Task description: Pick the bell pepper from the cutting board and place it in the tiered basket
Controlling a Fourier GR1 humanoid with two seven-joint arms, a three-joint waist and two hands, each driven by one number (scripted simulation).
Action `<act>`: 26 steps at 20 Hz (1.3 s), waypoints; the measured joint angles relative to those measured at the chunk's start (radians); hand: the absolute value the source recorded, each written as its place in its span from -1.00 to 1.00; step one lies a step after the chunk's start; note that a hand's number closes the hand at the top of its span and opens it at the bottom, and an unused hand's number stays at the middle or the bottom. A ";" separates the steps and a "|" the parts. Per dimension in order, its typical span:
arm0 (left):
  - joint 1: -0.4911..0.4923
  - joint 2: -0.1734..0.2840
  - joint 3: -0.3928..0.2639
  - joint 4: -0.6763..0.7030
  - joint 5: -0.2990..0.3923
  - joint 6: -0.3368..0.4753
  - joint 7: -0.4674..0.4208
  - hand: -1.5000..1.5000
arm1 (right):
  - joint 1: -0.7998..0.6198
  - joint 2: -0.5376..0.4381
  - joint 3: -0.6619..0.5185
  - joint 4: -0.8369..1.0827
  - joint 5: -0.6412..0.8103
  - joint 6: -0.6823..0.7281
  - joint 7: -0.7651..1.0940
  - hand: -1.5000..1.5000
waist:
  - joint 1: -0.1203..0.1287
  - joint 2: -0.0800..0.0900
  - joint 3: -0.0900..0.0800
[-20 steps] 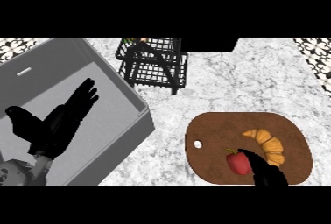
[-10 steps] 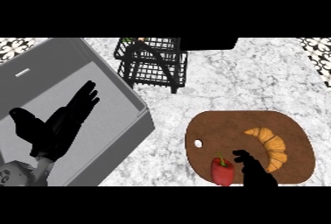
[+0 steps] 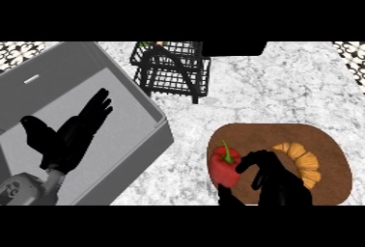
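Observation:
The red bell pepper (image 3: 224, 167) with a green stem shows at the left edge of the brown cutting board (image 3: 324, 144). My right hand (image 3: 279, 187) comes in from the lower edge, its fingers curled against the pepper's right side and the thumb under it. The black wire tiered basket (image 3: 173, 72) stands at the back, left of centre, well away from the pepper. My left hand (image 3: 70, 137) rests open, fingers up, over the grey sink (image 3: 135, 96) at the left.
An orange croissant (image 3: 303, 161) lies on the board just right of my right hand's fingers. A dark box (image 3: 235, 47) sits at the back edge beside the basket. White speckled counter (image 3: 285, 91) lies between the board and the basket.
The pepper has moved left across the board to its left edge, together with my right hand, and now looks larger. The left hand has stayed still.

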 measured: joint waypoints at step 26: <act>-0.104 -0.022 -0.070 0.060 0.026 0.005 -0.018 0.00 | -1.070 0.001 -0.482 0.563 -0.261 0.236 0.100 1.00 | 0.064 0.017 0.000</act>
